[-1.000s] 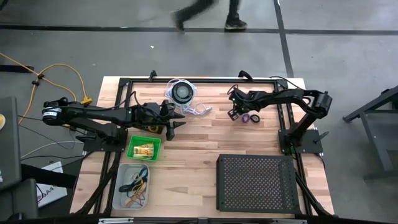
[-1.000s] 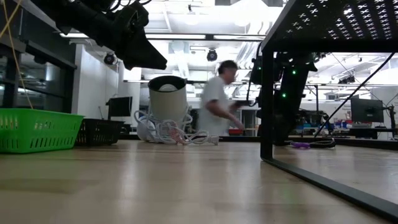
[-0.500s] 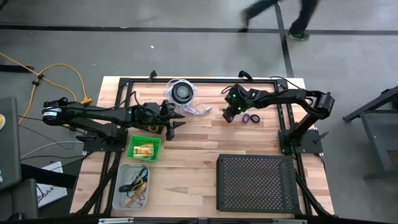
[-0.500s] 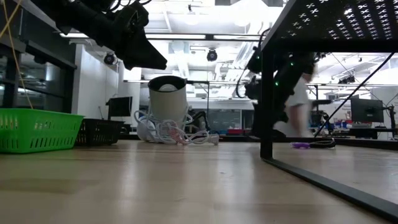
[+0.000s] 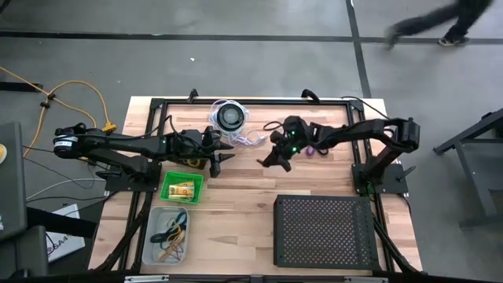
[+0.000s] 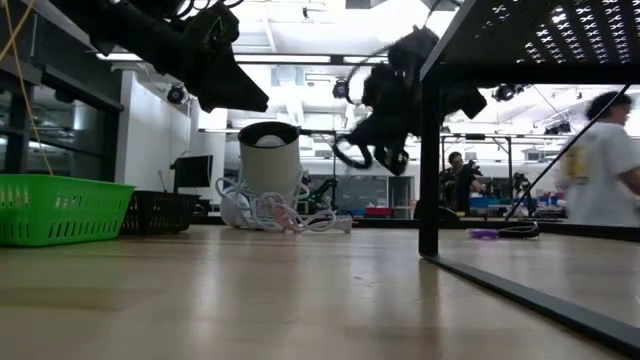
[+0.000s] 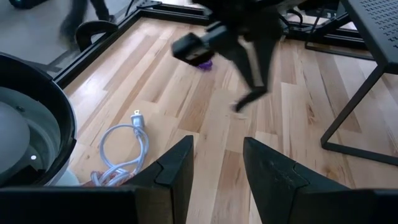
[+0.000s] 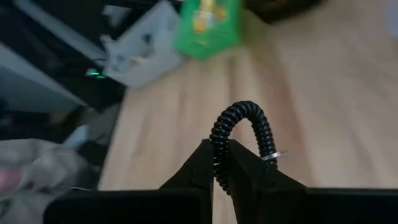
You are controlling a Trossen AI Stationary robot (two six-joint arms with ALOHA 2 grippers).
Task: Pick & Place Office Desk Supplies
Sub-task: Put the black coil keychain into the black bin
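The black coiled loop (image 8: 241,134) is now off the wood, pinched in the right gripper (image 5: 277,154), which has carried it from right of centre toward the tabletop's middle — pick done, placing pending. A purple ring (image 5: 321,149) remains behind. The left gripper (image 5: 218,163), jaws part open and empty, hangs before the green bin (image 5: 182,189) — a possible obstruction.

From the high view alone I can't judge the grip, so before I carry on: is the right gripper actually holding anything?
Observer: Yes. The right gripper is shut on a black coiled spiral loop, clear in its wrist view.
Operator: Is it off the table?
Observer: In the low view the loop hangs in the air, above the wooden table.
Operator: And the left gripper?
Observer: The left gripper is open with nothing between its fingers, near the white power cord.
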